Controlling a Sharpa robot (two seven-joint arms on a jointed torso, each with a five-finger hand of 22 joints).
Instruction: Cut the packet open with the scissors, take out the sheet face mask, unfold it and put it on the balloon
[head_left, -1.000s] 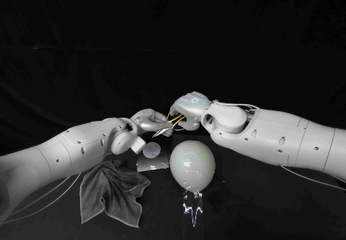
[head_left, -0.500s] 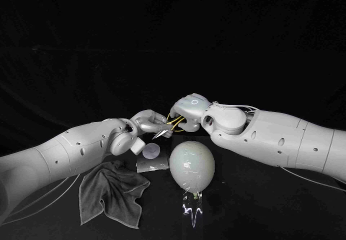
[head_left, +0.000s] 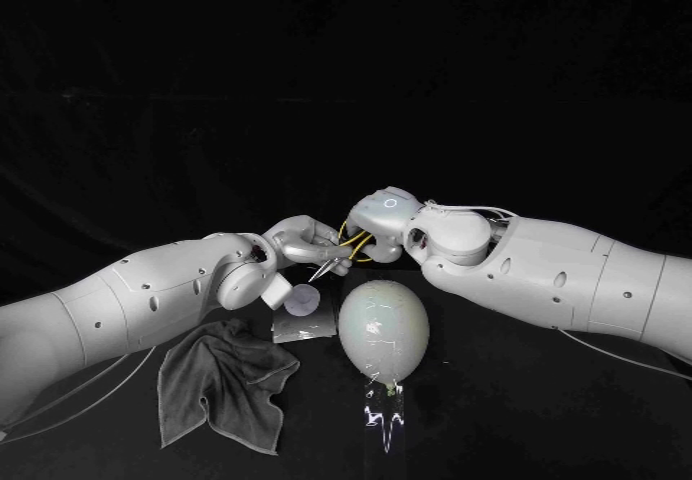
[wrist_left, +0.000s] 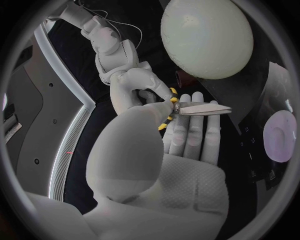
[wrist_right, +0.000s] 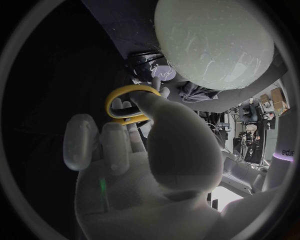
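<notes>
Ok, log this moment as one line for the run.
left hand: pinches scissors near blades | right hand: holds yellow handles | packet: beside balloon, no hand on it | cloth: near left arm

- A black tabletop (head_left: 548, 420) is seen.
- A pale balloon (head_left: 384, 328) is laid at its middle.
- A silvery packet (head_left: 306, 330) is laid flat just beside the balloon.
- A crumpled grey cloth (head_left: 224, 380) is spread near the packet.
</notes>
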